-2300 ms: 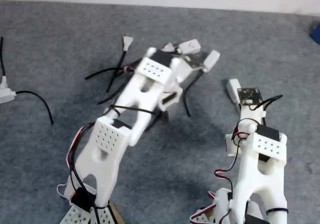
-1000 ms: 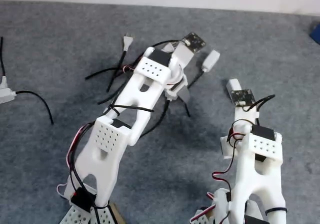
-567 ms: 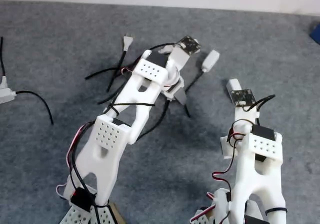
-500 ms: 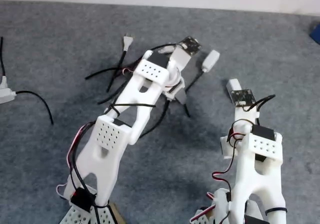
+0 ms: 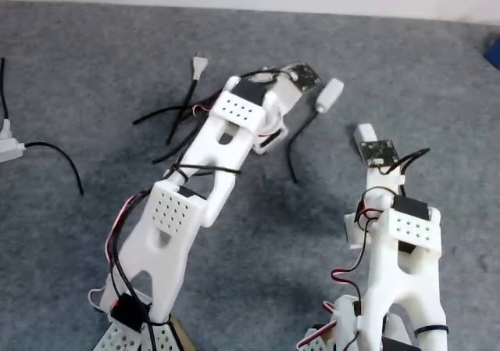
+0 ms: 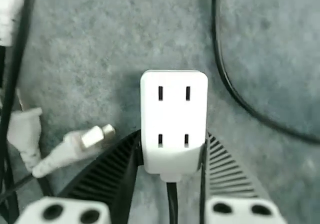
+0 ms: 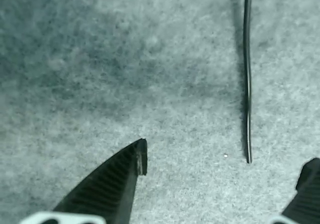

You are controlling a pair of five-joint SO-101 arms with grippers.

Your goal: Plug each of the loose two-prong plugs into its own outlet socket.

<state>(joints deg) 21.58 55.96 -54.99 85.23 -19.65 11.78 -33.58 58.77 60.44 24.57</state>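
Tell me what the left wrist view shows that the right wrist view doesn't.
Left wrist view: the left gripper clamps a white outlet block whose two sockets are both empty, and a loose two-prong plug lies beside it. Right wrist view: the right gripper hangs open above the carpet, holding nothing. Both: the grey carpet, a black cable and dark ribbed fingers.

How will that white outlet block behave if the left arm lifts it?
The outlet block looks like rigid moulded plastic, so it probably won't flex in the left gripper. Its smooth sides could slip in that grip. The thin black cord leaving its end is probably floppy and may drag.
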